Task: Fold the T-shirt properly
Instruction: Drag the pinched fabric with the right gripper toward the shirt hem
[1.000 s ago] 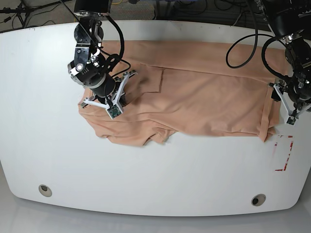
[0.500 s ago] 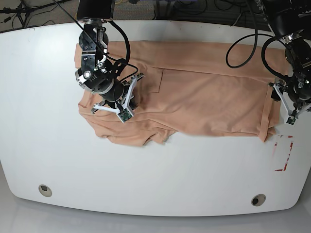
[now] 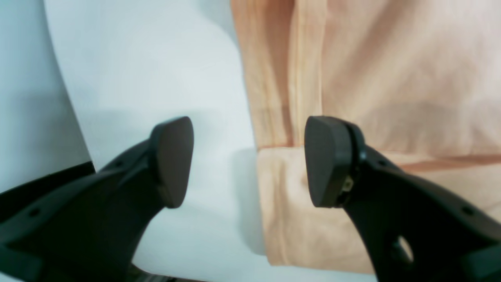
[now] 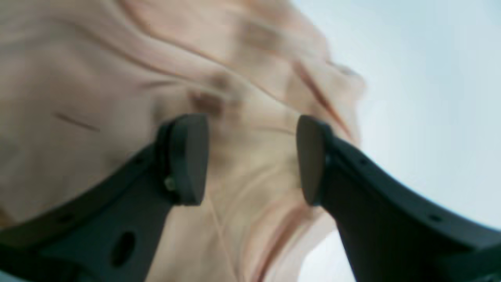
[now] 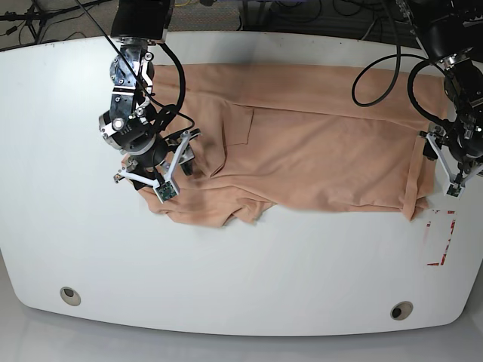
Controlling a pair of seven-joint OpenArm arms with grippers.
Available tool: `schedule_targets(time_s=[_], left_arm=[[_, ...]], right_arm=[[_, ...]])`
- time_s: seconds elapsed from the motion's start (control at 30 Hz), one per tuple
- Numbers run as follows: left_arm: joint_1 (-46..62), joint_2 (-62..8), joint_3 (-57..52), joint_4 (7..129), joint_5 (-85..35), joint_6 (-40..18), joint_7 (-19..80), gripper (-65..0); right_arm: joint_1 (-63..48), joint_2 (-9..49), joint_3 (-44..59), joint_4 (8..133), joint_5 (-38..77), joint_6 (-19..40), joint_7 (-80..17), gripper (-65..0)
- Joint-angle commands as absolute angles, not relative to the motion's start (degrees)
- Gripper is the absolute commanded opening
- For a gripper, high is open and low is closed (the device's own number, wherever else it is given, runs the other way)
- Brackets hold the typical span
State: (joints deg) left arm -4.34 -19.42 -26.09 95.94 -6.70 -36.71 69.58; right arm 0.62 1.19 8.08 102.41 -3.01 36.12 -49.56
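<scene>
T-shirt (image 5: 317, 143): peach, short-sleeved, spread across the far half of the white bench (image 5: 241, 271), wrinkled and bunched at the end under the right arm, flatter toward the left arm, where a hemmed edge is turned over.

Right end effector (image 4: 250, 156): jaws parted, nothing between the pads; poised over the rumpled cloth near its edge. View blurred; contact with the fabric cannot be told.

Left end effector (image 3: 248, 160): jaws spread wide, gripping nothing; straddles the shirt's folded border, one fingertip (image 3: 174, 156) over bare bench, the other over cloth.

Red markings (image 5: 441, 237): on the bench just beside the shirt's near corner, left-arm side.

Two round holes: near edge of the bench.
</scene>
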Motion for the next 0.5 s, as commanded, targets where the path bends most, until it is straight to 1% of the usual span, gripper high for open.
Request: schedule_targets(time_s=[0.0,0.13,0.27,0.37,0.47], left_arm=[[-7.08,-20.53,-26.24,96.84,-6.81,-36.62,68.97,-23.3],[-8.75,-20.53,-26.42,96.84,-6.73,-36.62,68.97,-23.2],[-10.33,-20.53,-26.42,96.75,-6.64,-36.35,68.97,-23.2],[-11.47,-20.53,-26.42,96.75,-6.64,-36.26,68.97,-23.2],[-12.53,-20.35,-26.42,96.75,-6.73,-36.26,68.97,-23.2]], right_arm=[[1.63,2.07,9.71,104.57,-3.38,36.09,-48.4,-21.9],[1.98,2.68,12.79,105.27,-2.95,36.09,-48.31,-23.8],[5.05,2.77,17.19,104.04,-2.95,36.44,-48.4,-26.2],[7.25,3.03,18.77,100.18,-3.21,36.53,-48.4,-26.6],[11.03,5.23,19.65,94.29,-2.86,36.53,-48.31,-26.8]])
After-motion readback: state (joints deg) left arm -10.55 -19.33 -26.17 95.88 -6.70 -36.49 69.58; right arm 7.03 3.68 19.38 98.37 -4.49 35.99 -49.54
